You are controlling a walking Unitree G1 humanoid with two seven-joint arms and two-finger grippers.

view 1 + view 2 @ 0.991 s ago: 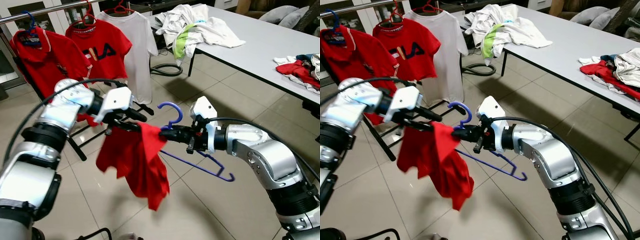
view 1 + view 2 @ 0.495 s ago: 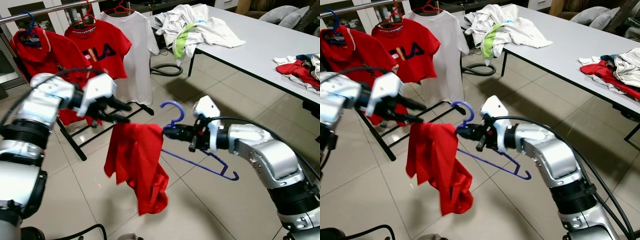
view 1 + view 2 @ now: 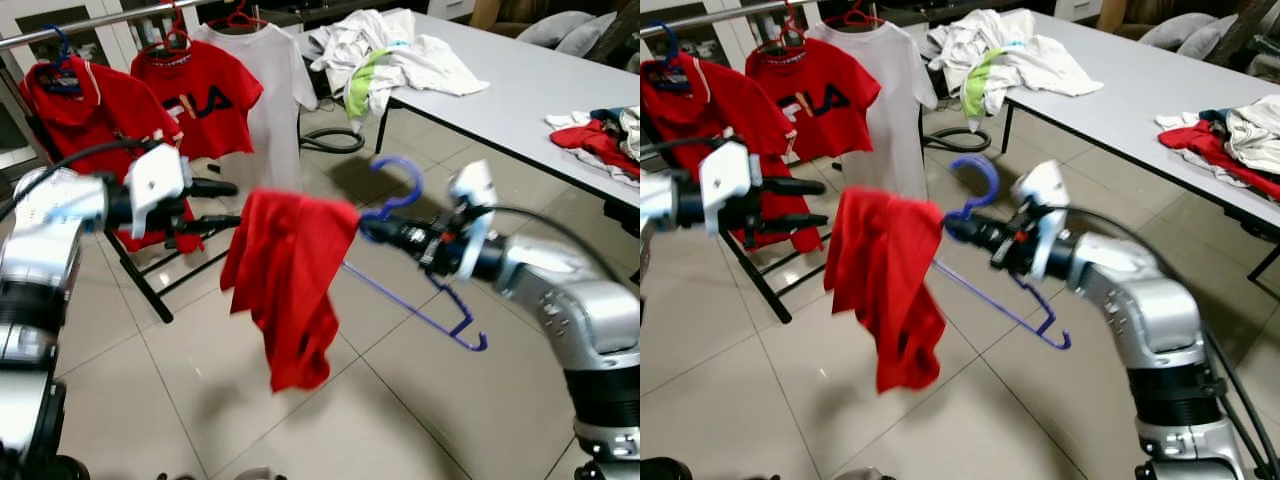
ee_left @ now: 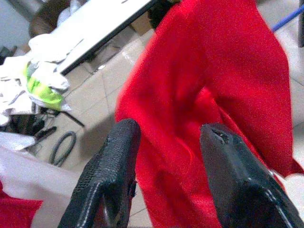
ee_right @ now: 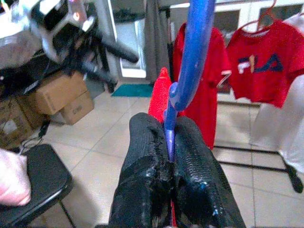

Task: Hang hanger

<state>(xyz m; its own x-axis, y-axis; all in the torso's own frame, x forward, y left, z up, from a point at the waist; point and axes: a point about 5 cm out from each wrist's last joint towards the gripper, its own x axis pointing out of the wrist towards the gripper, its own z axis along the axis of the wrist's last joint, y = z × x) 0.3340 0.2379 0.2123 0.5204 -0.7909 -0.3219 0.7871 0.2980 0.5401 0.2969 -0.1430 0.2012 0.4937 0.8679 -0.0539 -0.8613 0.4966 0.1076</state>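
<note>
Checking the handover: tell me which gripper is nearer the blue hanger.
Right. The right gripper is clamped on the blue hanger just below its hook. The left gripper is open, apart from it, beyond the red shirt.

The blue hanger [image 3: 420, 285] sits in mid-air above the tiled floor, gripped at its neck just under the hook, which curls upward. Its frame tilts — one arm slopes down and away to a small upturned end. A red garment [image 3: 287, 280] drapes over the other arm, bunched and hanging in loose folds.
</note>
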